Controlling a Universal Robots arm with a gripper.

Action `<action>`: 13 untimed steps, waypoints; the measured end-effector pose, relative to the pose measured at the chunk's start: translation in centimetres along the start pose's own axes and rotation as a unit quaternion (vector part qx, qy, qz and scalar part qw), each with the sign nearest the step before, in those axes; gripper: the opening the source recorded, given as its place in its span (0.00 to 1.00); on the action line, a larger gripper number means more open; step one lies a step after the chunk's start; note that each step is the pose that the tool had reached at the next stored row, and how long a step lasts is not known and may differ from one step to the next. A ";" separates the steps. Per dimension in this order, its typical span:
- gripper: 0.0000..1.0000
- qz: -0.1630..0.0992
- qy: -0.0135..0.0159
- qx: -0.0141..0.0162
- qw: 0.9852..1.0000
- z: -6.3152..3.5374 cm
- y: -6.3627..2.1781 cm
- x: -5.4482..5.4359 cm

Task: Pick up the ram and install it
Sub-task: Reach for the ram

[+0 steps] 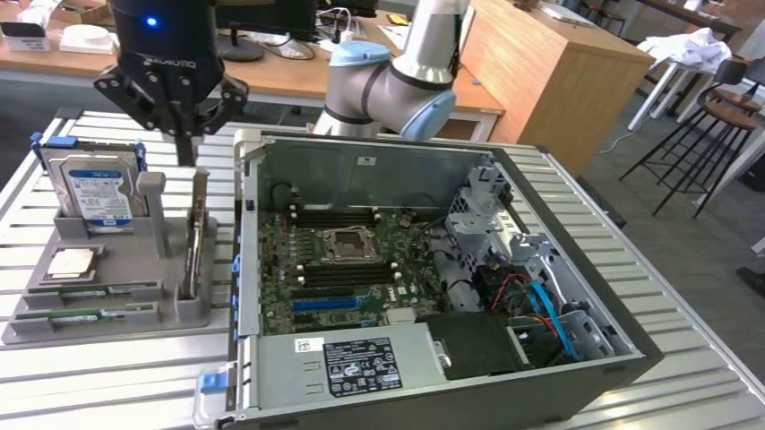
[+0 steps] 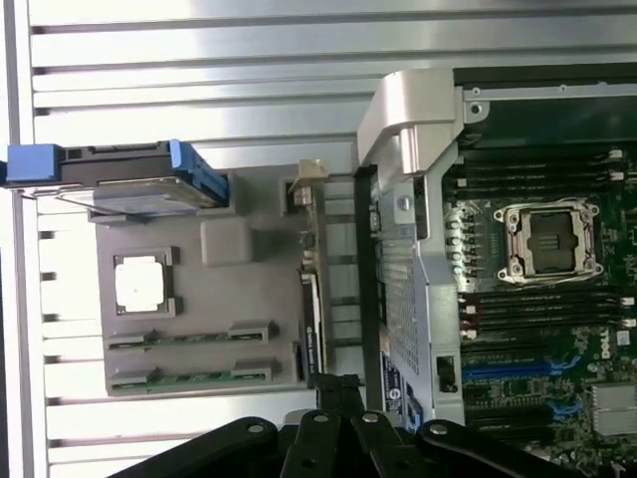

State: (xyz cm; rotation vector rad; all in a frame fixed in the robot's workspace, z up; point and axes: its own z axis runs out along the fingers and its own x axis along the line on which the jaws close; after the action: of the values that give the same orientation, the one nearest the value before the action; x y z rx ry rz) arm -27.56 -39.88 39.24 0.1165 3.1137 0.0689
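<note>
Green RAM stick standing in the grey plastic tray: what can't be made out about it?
- Wrist view: the green ram stick stands edge-on, so label and chips are hidden.
- Exterior view: label side in view; print too small.
- Exterior view: its lower edge is hidden in a slot of the grey plastic tray.

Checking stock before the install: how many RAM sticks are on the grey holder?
2. An expansion card stands on edge nearest the computer case; two ram sticks stand on edge in front of the processor chip. Others may be hidden.
</note>
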 end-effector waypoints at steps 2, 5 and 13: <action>0.10 0.000 0.000 0.000 1.000 -0.01 -0.04 0.6; 0.10 0.000 0.000 0.000 1.000 -0.02 -0.11 1.5; 0.10 0.000 0.000 0.000 1.000 -0.06 -0.30 4.1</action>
State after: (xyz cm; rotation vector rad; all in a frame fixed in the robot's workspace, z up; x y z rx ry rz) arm -31.63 -39.88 39.19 0.1165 3.1136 0.0689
